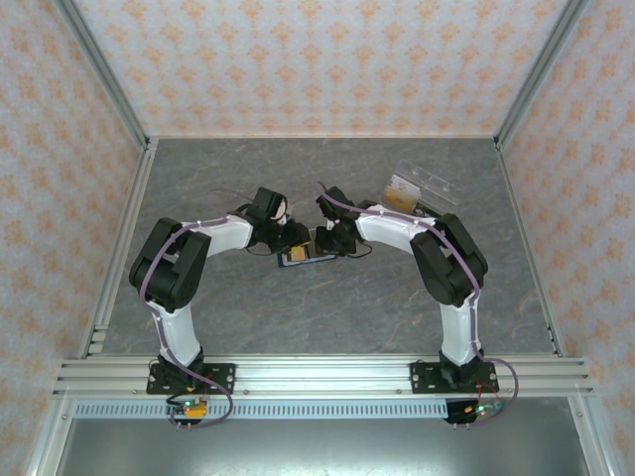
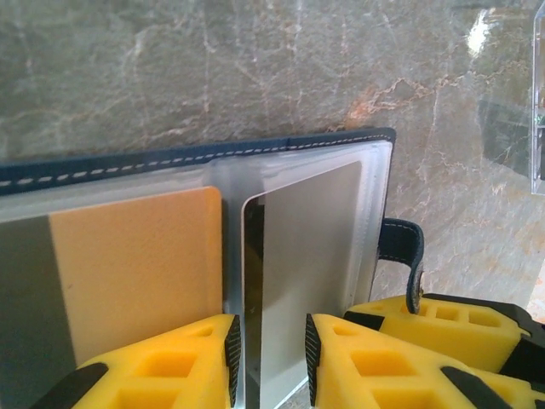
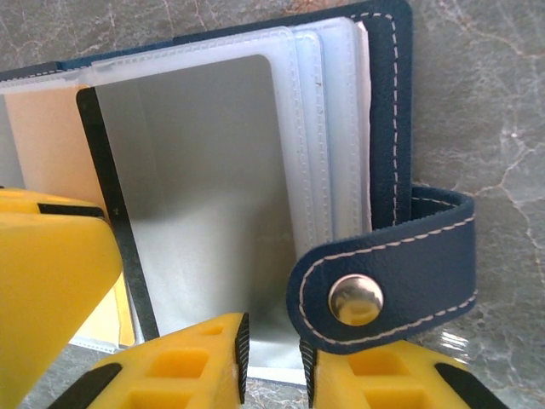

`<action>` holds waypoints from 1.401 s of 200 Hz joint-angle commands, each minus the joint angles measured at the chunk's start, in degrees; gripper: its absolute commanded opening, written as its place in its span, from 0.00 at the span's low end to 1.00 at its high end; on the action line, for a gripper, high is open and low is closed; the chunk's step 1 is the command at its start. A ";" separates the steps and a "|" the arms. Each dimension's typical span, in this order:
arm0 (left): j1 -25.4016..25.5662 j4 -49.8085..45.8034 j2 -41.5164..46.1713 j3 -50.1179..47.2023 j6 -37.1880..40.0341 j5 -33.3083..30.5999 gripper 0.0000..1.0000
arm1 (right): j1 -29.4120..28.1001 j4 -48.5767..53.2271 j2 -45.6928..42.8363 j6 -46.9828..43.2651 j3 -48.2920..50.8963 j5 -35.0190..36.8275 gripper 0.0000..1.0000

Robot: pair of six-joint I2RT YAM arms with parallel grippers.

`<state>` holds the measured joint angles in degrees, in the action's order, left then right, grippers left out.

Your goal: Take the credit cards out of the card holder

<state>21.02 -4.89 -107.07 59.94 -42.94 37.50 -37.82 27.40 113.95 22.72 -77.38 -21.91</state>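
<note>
The card holder [image 1: 304, 257] lies open on the grey table between both arms, its navy edge [image 2: 213, 153] and clear sleeves showing. One credit card, grey with a dark stripe [image 2: 306, 247] [image 3: 204, 196], sits in the right sleeve. An orange card [image 2: 136, 264] [image 3: 47, 145] sits in the left sleeve. My left gripper [image 2: 272, 358] [image 1: 288, 242] stands over the grey card's near edge, jaws a narrow gap apart, the card's face in the gap. My right gripper [image 3: 272, 362] [image 1: 333, 242] rests at the holder's near edge, jaws slightly apart. The snap tab [image 3: 400, 281] curls over its right finger.
A clear plastic box [image 1: 417, 186] [image 2: 519, 85] with its lid up stands just behind the right arm. Patterned walls and metal rails close in the table on three sides. The two grippers are almost touching over the holder.
</note>
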 commanded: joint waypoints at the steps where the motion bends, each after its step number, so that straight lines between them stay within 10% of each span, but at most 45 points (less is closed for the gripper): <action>1: -0.03 -0.48 -1.42 1.53 3.39 0.72 0.29 | 0.29 2.75 2.22 0.72 -0.15 0.40 0.26; 280: -2.58 9.84 1.85 -3.62 4.14 9.88 0.11 | 0.91 4.01 2.68 0.95 0.16 0.82 0.24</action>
<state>18.63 4.19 -108.25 56.51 -40.42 45.93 -37.28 27.66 114.06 22.98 -77.38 -22.48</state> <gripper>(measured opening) 0.117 0.244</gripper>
